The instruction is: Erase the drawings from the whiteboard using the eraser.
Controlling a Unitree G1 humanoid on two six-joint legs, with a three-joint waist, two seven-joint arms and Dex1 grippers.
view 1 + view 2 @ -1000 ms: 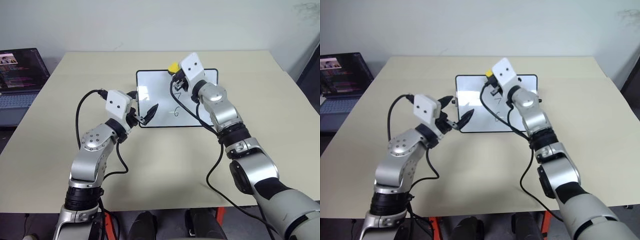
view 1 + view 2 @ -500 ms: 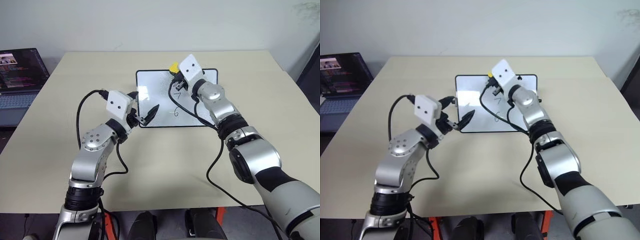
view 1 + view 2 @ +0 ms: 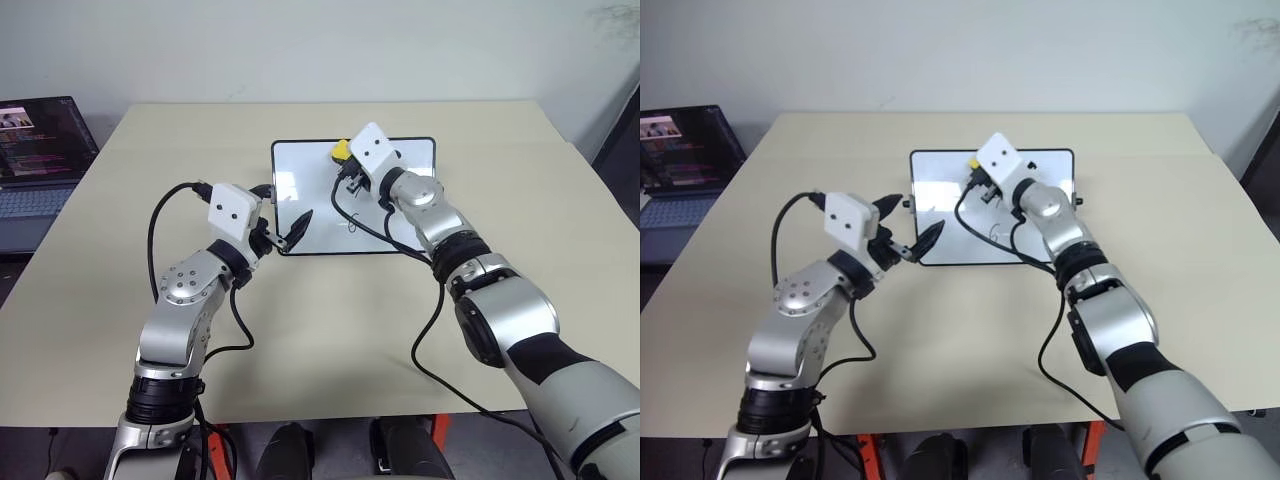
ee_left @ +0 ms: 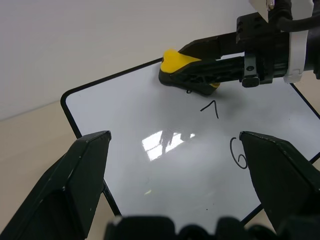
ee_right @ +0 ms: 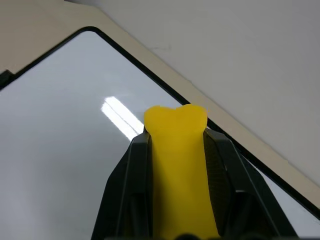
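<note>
Left claw [image 3: 908, 238]: fingers spread wide, arm bent, held level. Right claw [image 4: 192, 75]: fingers clamped, arm reaching forward.

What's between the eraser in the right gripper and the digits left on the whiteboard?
Nothing visible. The right gripper is shut on the eraser, which sits low over the whiteboard, right beside the 7. The 6 lies further along bare board. The left gripper hangs open at the board's near corner, clear of both digits.
</note>
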